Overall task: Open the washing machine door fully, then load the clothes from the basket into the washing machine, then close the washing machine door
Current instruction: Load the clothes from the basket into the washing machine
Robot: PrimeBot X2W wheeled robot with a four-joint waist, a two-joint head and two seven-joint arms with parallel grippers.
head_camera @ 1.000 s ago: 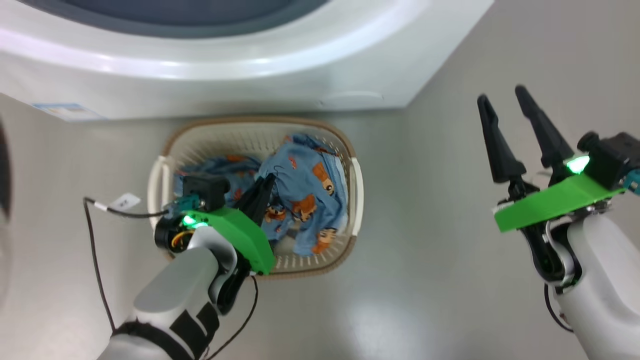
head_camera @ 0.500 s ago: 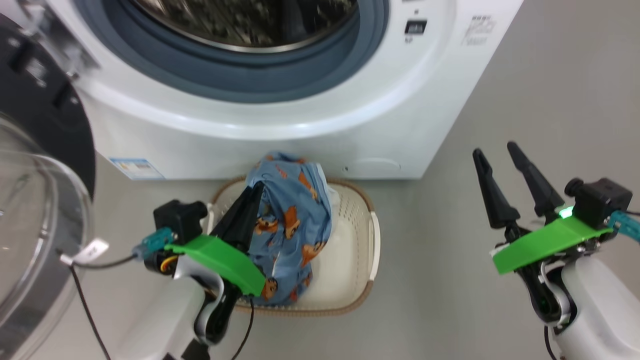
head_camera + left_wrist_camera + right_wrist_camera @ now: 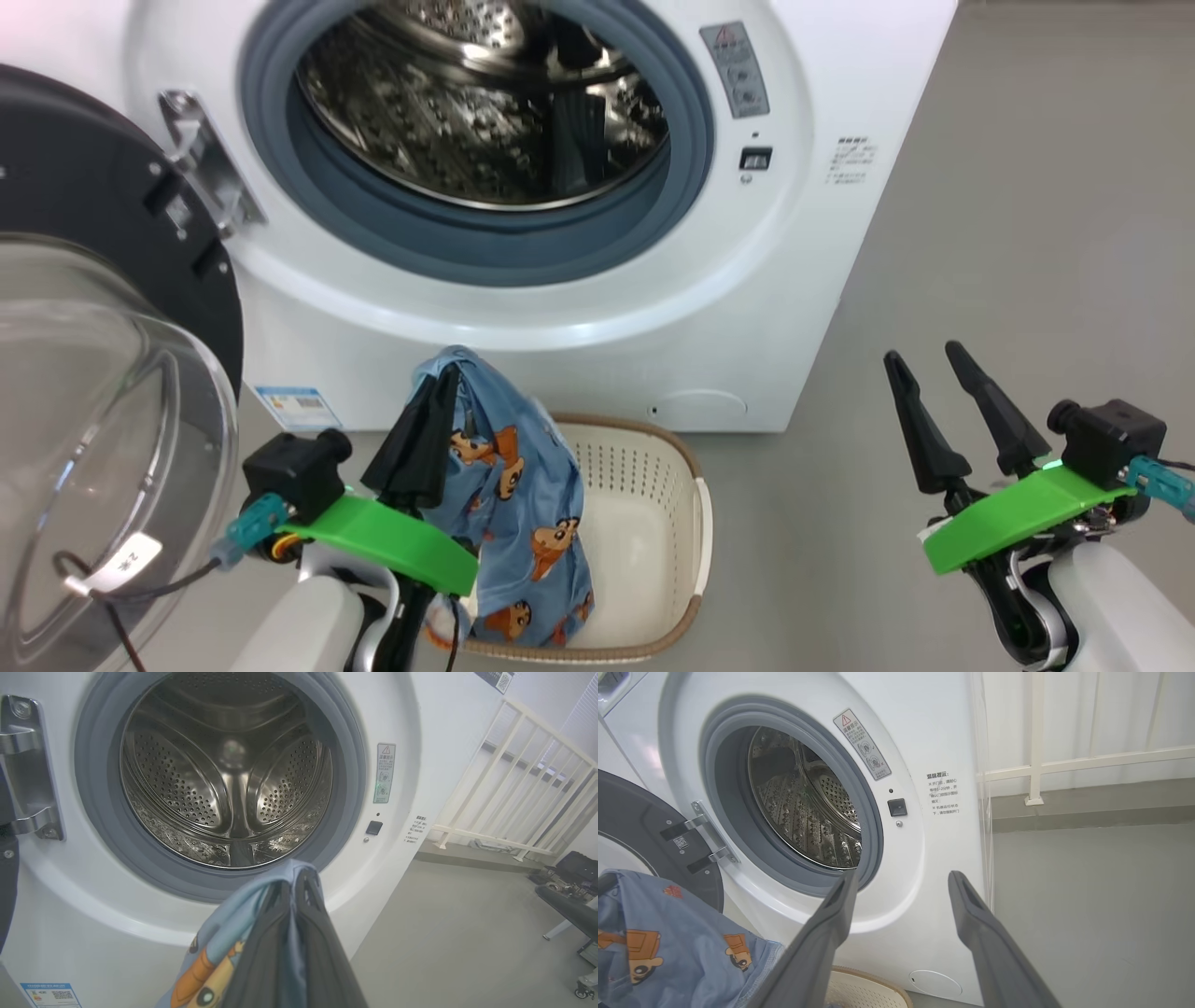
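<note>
Clothes (image 3: 523, 485) | left claw (image 3: 448, 373) clenched on them | right claw (image 3: 922, 353) spread | wrist views: railing (image 3: 1035, 728)

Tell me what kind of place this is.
Likely a laundry test corner in a lab or workshop: a front-loading washing machine on bare grey floor, a white railing beside it, a laundry basket.

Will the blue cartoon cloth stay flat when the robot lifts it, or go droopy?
Probably droopy: the blue garment hangs in soft folds from the left gripper, its bottom hanging down over the basket. It looks light, since one pinch near its top seems to carry it. It could swing.
</note>
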